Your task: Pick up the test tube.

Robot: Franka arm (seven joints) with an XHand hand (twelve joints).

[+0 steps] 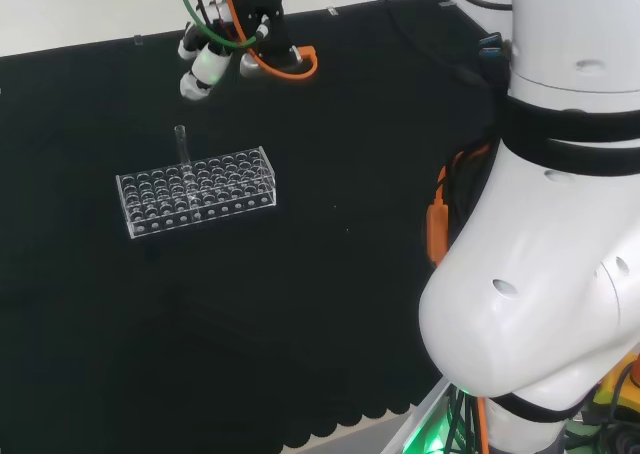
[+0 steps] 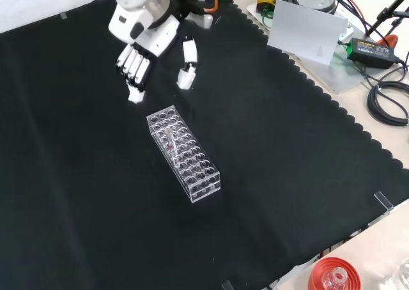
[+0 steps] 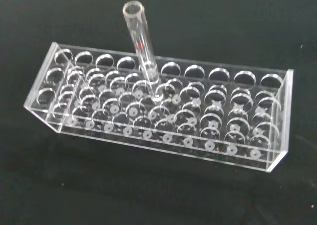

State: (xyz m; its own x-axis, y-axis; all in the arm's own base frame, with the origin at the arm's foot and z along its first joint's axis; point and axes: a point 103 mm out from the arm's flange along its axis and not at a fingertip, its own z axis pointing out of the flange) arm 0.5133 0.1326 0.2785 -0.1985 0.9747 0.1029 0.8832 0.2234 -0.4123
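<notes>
Head view: clear glass test tube [image 1: 182,144] stands upright in the clear plastic rack [image 1: 196,190], mouth up; robot hand [image 1: 215,49] is above and beyond the rack. Front view: robot hand [image 2: 142,52] spread, empty, near the rack's far end; grasp not begun. Wrist view: tube's long axis near vertical, in a back-row hole.

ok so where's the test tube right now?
The test tube stands upright in the clear rack, in a back-row hole left of centre in the head view. The open hand hovers apart from it, beyond the rack's far end in the front view.
</notes>
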